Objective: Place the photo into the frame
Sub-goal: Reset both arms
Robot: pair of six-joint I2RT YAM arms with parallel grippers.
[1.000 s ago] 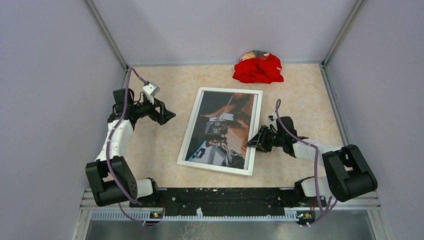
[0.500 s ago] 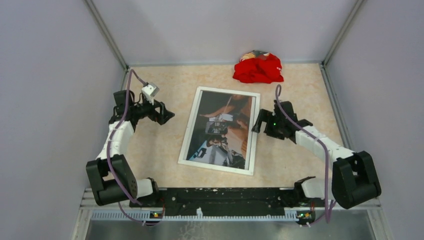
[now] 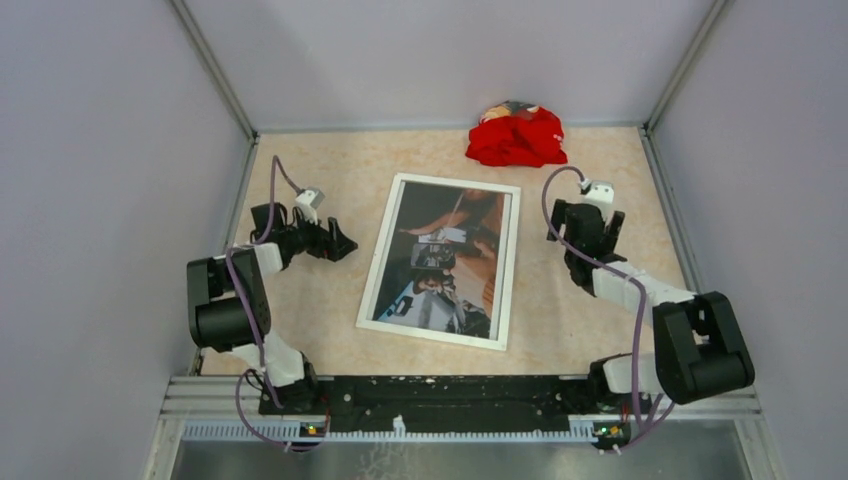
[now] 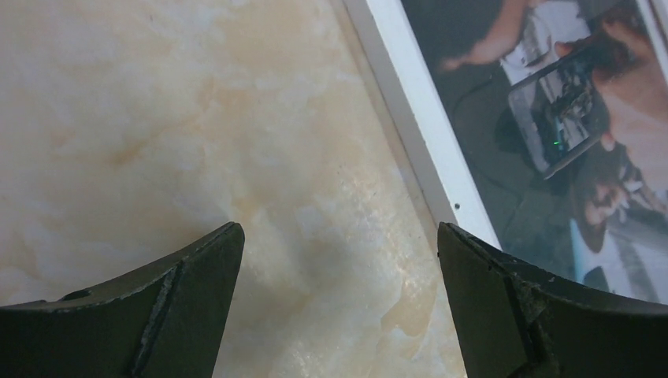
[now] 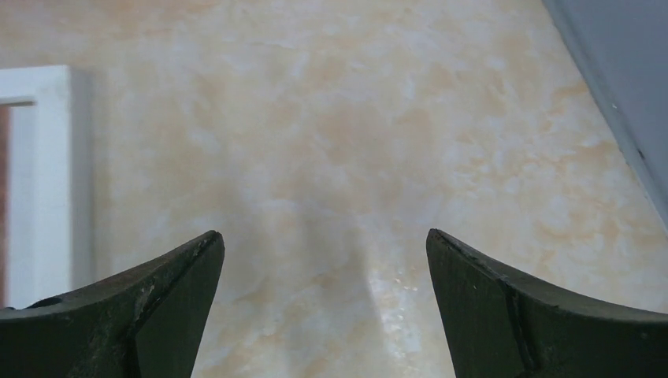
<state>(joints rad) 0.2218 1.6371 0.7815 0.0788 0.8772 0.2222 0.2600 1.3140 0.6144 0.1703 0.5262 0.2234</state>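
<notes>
Photo (image 3: 445, 260), dark print of people in grey, blue and orange-brown, sits inside thin white-railed rectangular frame (image 3: 382, 250), flat at centre of marbled beige table (image 3: 310, 300). Long axis runs near to far, far end leaning slightly right. Only top view gives you whole frame plus crumpled red cloth (image 3: 516, 137) at far edge. Left wrist view: one rail stretch, print detail. Right wrist view: white corner, grey wall (image 5: 622, 71). Your left gripper (image 4: 339, 260) sits just left of frame, jaws wide apart, empty. Right gripper (image 5: 323, 260) right of frame, jaws likewise spread, empty.
</notes>
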